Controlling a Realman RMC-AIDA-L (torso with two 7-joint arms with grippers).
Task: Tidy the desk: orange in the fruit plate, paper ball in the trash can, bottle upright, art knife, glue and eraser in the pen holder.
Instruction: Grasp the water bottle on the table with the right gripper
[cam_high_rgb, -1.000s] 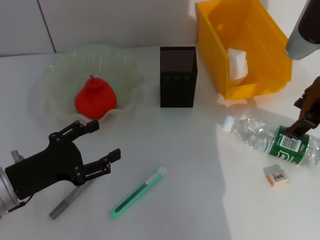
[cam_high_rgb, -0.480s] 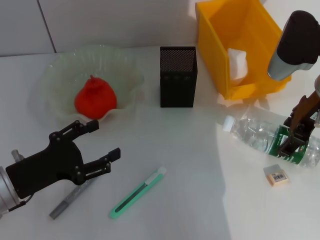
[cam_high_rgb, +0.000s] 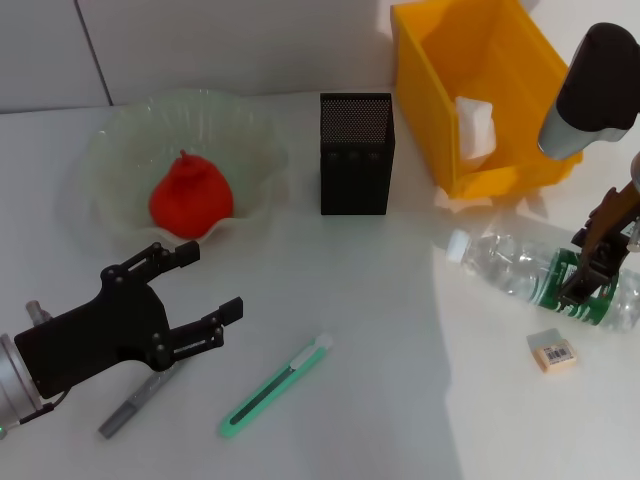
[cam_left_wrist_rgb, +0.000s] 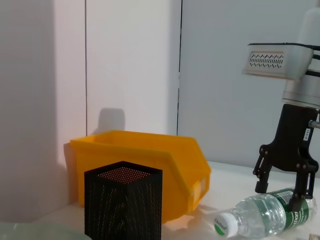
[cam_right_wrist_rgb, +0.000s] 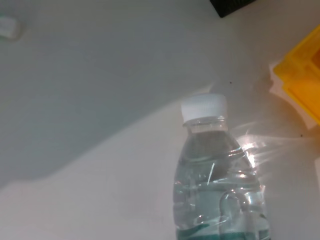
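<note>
The clear bottle (cam_high_rgb: 515, 268) with a green label lies on its side at the right, cap toward the pen holder; the right wrist view looks down on its white cap (cam_right_wrist_rgb: 204, 107). My right gripper (cam_high_rgb: 583, 285) hangs over the label, fingers open and straddling it, also in the left wrist view (cam_left_wrist_rgb: 277, 192). My left gripper (cam_high_rgb: 212, 280) stands open at the front left, holding nothing. The grey glue stick (cam_high_rgb: 135, 402) lies just under it and the green art knife (cam_high_rgb: 275, 386) beside it. The eraser (cam_high_rgb: 552, 351) lies in front of the bottle. The orange (cam_high_rgb: 190, 195) sits in the fruit plate (cam_high_rgb: 100, 140). The paper ball (cam_high_rgb: 478, 128) lies in the yellow trash can (cam_high_rgb: 520, 60).
The black mesh pen holder (cam_high_rgb: 357, 155) stands upright at the back centre, between the plate and the trash can. A white wall runs close behind the desk.
My right arm has lowered its gripper onto the bottle's green label. The left arm has not moved.
</note>
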